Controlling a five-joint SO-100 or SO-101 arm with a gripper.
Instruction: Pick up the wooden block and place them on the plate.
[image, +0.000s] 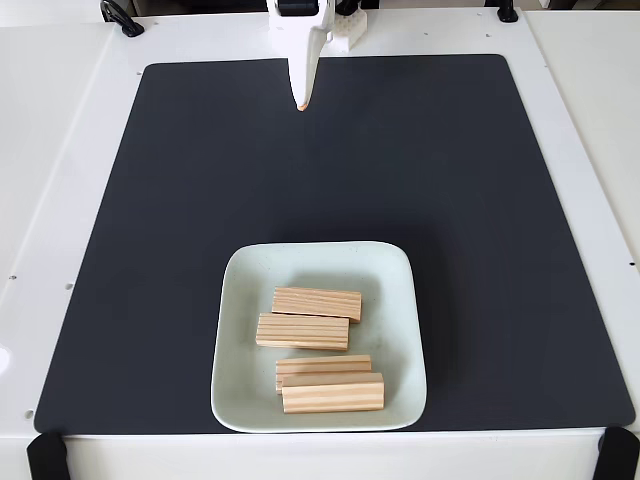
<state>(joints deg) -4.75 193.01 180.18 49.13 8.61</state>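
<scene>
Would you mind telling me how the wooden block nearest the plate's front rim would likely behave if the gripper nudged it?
That wooden block looks stiff and flat-sided, so it should slide, not roll. The plate seems glossy, so sliding is probably easy. It touches the neighbouring block and may push it.

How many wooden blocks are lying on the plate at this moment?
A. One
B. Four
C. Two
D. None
B: in the fixed view four wooden blocks lie inside the plate, one behind another, and none lies on the black mat.
</scene>
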